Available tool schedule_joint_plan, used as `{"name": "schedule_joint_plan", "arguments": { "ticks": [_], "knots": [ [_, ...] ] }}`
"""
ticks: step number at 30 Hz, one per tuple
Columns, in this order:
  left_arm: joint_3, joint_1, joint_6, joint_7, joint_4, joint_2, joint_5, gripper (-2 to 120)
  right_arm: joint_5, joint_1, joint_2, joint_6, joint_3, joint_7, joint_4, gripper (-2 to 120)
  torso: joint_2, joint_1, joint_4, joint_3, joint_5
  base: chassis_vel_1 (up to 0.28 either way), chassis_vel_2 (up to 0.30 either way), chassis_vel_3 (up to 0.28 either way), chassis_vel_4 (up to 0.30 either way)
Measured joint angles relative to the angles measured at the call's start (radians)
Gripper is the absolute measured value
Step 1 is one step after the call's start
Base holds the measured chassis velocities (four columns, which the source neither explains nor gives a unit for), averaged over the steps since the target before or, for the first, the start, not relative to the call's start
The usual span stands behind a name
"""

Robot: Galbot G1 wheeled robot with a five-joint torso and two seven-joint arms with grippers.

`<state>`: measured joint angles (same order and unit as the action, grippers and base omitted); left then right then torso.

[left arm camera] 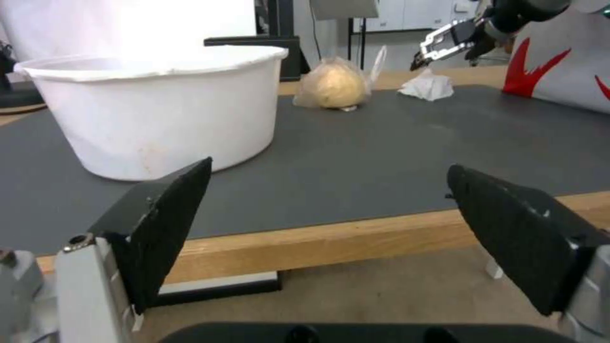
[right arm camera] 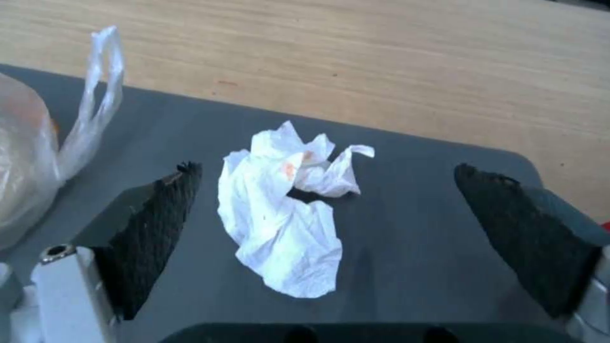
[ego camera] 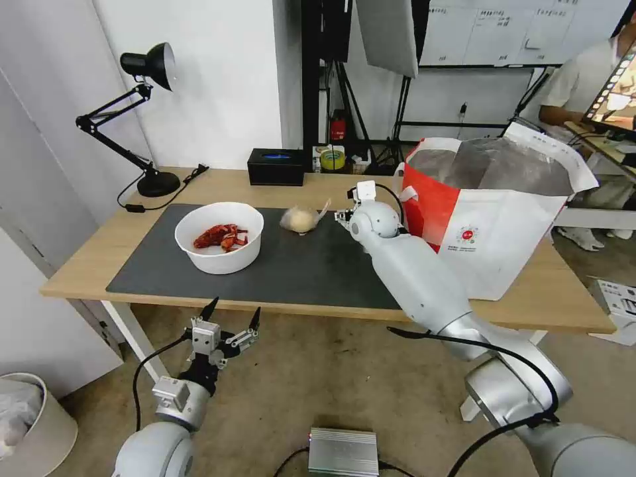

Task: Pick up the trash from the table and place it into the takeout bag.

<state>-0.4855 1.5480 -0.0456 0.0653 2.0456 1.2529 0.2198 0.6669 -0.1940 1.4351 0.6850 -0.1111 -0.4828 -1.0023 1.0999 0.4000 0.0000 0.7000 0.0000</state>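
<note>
Right gripper (right arm camera: 327, 190), fingers wide apart, hangs over the crumpled tissue (right arm camera: 286, 209) near the mat's (ego camera: 318, 265) far right corner. The knotted bag (ego camera: 301, 218) lies just beside it; the bowl (ego camera: 219, 237) sits toward the mat's left w/ bare mat between. We see the takeout bag (ego camera: 490, 218) at the table's (ego camera: 563, 305) right edge. Left gripper (ego camera: 232, 318), spread open, waits below the near edge.
</note>
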Motion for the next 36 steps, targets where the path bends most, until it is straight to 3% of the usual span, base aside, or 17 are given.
{"name": "schedule_joint_plan", "arguments": {
  "ticks": [36],
  "knots": [
    [0.015,0.004,-0.003,0.001,-0.007,0.005,-0.013,100,-0.078,0.055,0.052,0.001,0.009,0.143,0.156,100,0.000,0.000,0.0000,0.000,-0.0001,0.000,0.000,0.000,0.000]
  ]
}}
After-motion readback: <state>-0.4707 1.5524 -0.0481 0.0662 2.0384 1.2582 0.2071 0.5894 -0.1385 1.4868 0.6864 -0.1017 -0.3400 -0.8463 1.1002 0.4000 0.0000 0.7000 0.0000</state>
